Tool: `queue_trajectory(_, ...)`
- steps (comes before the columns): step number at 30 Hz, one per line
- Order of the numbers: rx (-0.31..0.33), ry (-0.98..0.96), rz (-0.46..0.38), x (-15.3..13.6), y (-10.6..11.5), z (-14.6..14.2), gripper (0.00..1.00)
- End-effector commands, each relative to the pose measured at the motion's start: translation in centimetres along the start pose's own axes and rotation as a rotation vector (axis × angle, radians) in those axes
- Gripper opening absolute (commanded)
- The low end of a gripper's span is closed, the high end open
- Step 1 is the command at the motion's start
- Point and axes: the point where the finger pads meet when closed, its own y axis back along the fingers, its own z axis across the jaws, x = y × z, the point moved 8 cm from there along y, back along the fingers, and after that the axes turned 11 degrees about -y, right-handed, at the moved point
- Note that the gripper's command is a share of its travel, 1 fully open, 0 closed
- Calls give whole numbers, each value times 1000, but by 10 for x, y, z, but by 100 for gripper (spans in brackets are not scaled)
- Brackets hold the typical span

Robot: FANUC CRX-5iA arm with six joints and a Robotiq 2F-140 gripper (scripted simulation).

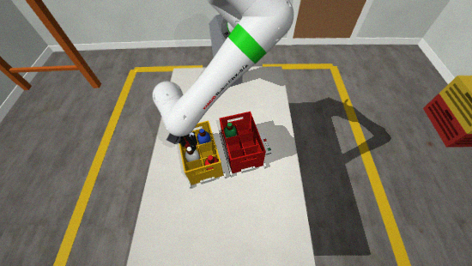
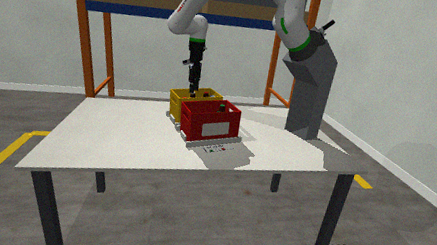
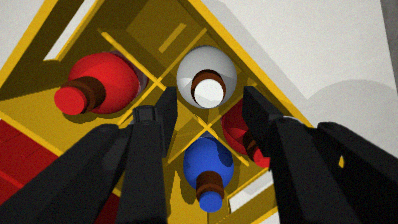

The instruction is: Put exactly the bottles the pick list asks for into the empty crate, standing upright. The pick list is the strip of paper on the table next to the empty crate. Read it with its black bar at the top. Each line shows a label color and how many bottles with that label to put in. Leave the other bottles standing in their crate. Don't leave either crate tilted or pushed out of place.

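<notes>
The yellow crate [image 1: 214,172] [image 2: 173,106] [image 3: 30,106] holds a white-capped bottle [image 1: 191,154] [image 3: 207,62], a blue bottle [image 1: 203,136] [image 3: 207,160], a red bottle [image 1: 210,161] [image 3: 110,80] and a second red bottle [image 3: 235,127]. My gripper [image 1: 188,139] [image 2: 192,95] [image 3: 209,101] points down over this crate, partly open, with nothing held. In the wrist view its fingertips stand either side of the white-capped bottle's neck; the right finger overlaps the second red bottle. A green bottle [image 1: 230,129] [image 2: 222,108] stands in the red crate [image 1: 248,163] [image 2: 195,121] [image 3: 17,155].
The pick list [image 1: 267,146] [image 2: 215,149] lies beside the red crate with small red and green marks; its numbers are too small to read. The crates stand side by side with a narrow gap. The arm's pedestal [image 2: 309,96] stands at the table's back.
</notes>
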Motion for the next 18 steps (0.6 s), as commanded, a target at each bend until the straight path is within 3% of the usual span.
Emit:
queue_trajectory(1, 0, 1, 2, 1, 0, 0, 44)
queue_trajectory(18, 0, 1, 2, 1, -20, 0, 44)
